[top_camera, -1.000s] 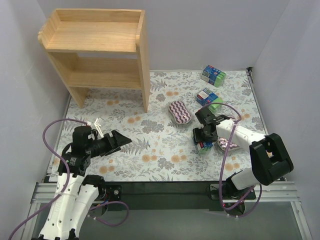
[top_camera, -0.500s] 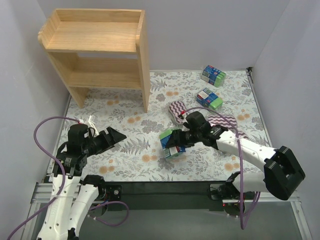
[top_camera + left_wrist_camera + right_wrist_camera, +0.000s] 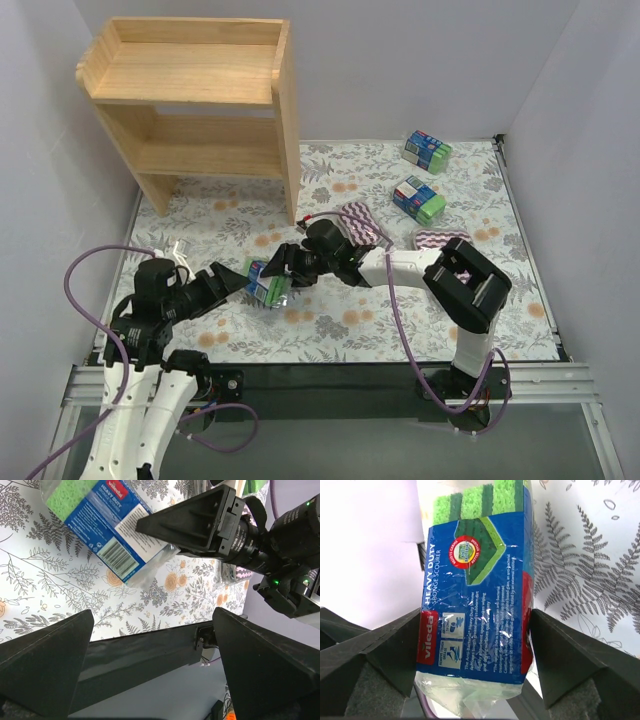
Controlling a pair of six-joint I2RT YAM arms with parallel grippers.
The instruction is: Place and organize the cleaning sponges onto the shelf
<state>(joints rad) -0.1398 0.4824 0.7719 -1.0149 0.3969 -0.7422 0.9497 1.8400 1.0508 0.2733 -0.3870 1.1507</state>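
The right claw reaches across to the left half of the floral-covered bench and grasps a blue-and-green sponge pack. In the right wrist view the pack fills the space between the claw's two fingers, each finger pressed against one side of the clear wrap. The printed blue label faces the camera and the green sponge ends point away from the claw. In the left wrist view one right finger lies across the pack's barcode side.

The left claw is released, its fingers spread wide with nothing between them. It points toward the right claw, and the pack sits just ahead of its fingertips, near them but not touching.

Behind the right claw, along its forearm, a purple zigzag pad lies partly hidden by the arm. A second purple pad lies further to the claw's right. Two more blue-and-green packs lie well apart from the claw, far and to its right, on the bench.

The shelf stands at the far left corner, beyond both claws, its front right leg close to the right claw.
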